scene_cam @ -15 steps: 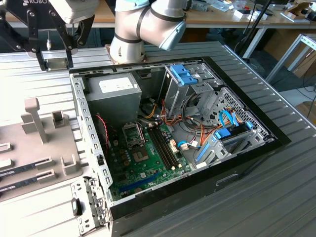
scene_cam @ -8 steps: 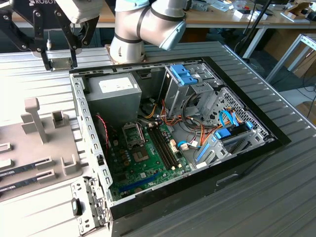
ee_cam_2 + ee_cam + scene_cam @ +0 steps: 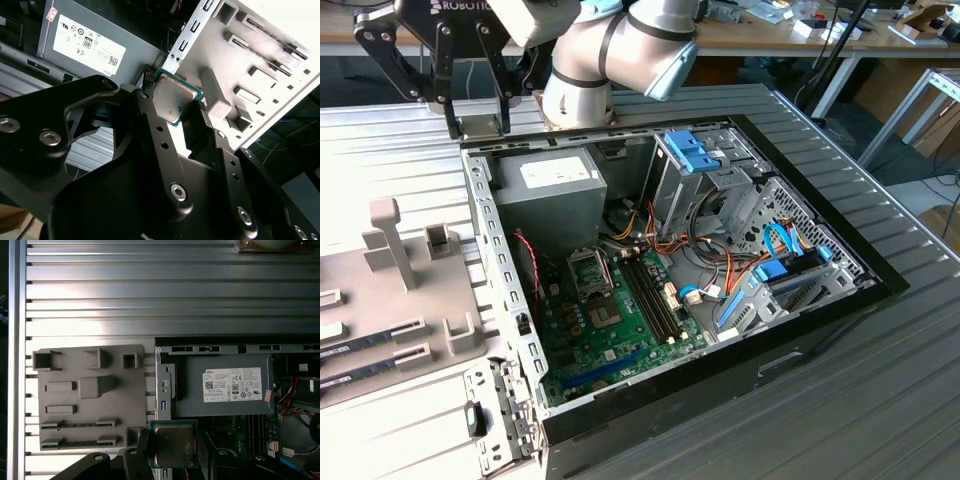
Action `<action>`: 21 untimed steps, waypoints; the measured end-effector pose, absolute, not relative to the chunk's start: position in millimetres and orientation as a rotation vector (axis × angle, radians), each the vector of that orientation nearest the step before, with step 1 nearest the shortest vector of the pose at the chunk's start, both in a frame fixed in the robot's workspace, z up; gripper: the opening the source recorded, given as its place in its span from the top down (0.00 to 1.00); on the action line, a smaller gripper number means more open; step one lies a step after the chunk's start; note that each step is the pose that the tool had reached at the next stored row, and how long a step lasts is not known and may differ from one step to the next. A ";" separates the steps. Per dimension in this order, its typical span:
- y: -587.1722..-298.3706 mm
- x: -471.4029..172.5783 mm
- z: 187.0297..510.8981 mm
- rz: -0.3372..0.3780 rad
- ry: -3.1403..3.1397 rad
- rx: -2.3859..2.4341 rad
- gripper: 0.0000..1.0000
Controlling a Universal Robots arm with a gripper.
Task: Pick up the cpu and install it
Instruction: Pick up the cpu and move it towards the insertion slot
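Above a corner of the case (image 3: 720, 385), the claw (image 3: 478, 125) pinches the cpu (image 3: 173, 445) by two edges.
Square, without a long axis, its metal top faces the wrist cameras, seemingly level.

Ribbed grey metal tabletop (image 3: 880, 400), wooden workbench (image 3: 760, 40) behind it, metal-framed table, cardboard and loose cables at the exterior view's right.

Exterior view: bright, even light; computer case (image 3: 505, 270) interior shaded. First wrist view: glare bands across ribbed bench (image 3: 90, 290). Second wrist view: grey tray (image 3: 210, 50) washed out, tool (image 3: 176, 107) dark, cpu (image 3: 170, 95) lid softly gleaming.
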State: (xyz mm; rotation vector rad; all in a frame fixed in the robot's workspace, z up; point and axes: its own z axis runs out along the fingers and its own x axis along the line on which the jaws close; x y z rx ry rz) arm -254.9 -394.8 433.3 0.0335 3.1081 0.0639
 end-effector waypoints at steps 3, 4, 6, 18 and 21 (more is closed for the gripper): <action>-394.8 -251.9 433.2 0.064 3.108 0.033 0.53; -394.8 -251.0 433.1 0.064 3.108 0.033 0.53; -394.8 -249.0 433.0 0.064 3.108 0.033 0.53; -394.8 -237.3 432.6 0.064 3.108 0.033 0.53; -394.8 -234.2 432.5 0.064 3.108 0.033 0.53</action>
